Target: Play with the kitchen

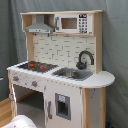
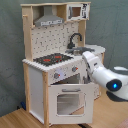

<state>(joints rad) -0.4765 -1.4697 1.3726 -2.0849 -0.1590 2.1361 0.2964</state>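
White-wood kitchen (image 1: 65, 70): 1 faucet (image 1: 85, 59), 1 sink (image 1: 73, 74), 2 red rings; end effector hidden, state unclear.

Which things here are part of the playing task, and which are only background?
Part of the task:
- the kitchen, with its stovetop, faucet, sink, oven door, hood and microwave
- the robot arm, close to the kitchen's front in the second exterior view

Only background:
- the grey curtain
- the wooden floor

White arm (image 2: 102, 75) reaches up-left in second exterior view (tool hidden).
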